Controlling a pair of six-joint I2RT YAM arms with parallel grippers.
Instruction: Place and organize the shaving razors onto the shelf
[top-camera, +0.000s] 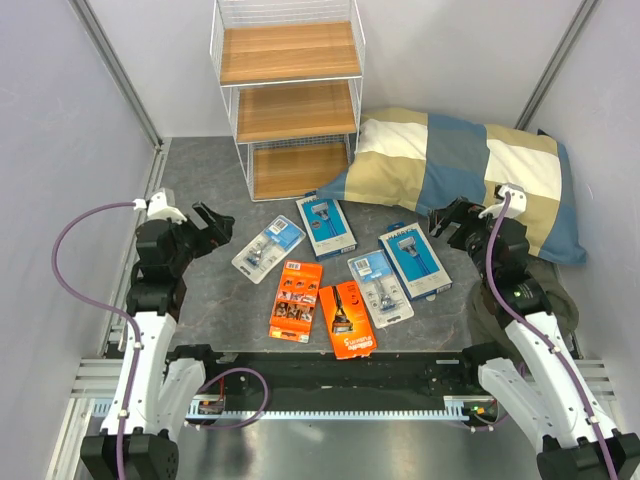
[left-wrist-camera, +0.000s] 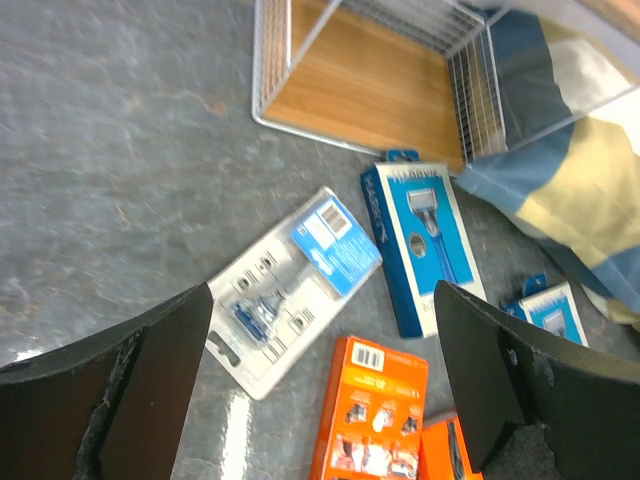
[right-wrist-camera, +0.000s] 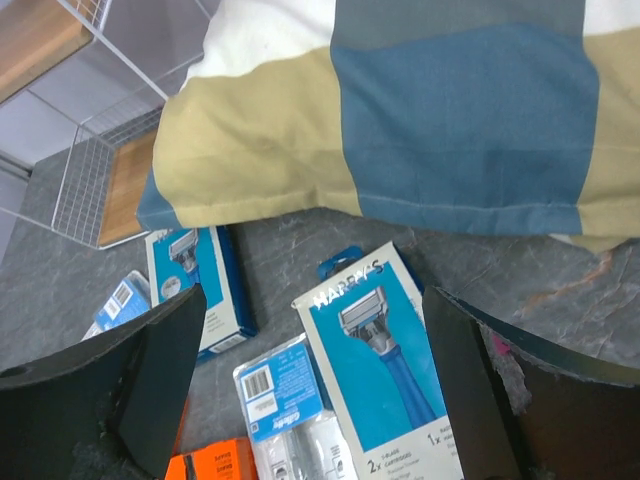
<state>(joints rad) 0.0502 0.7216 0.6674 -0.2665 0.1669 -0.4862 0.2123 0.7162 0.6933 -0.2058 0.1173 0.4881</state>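
Six razor packs lie flat on the grey table: a clear blister pack (top-camera: 268, 248) (left-wrist-camera: 290, 282), a blue box (top-camera: 326, 226) (left-wrist-camera: 420, 240) (right-wrist-camera: 195, 285), an orange pack (top-camera: 296, 300) (left-wrist-camera: 372, 410), a second orange pack (top-camera: 346, 320), another blister pack (top-camera: 380, 286) (right-wrist-camera: 290, 410), and a second blue box (top-camera: 418, 262) (right-wrist-camera: 385, 365). The white wire shelf (top-camera: 288, 95) with wooden tiers stands at the back, nothing on its tiers. My left gripper (top-camera: 212, 228) (left-wrist-camera: 320, 395) hovers open left of the packs. My right gripper (top-camera: 448, 222) (right-wrist-camera: 310, 390) hovers open above the right blue box.
A blue-and-beige checked pillow (top-camera: 470, 170) (right-wrist-camera: 420, 110) lies right of the shelf, its corner touching the shelf's bottom tier. Grey walls close in on both sides.
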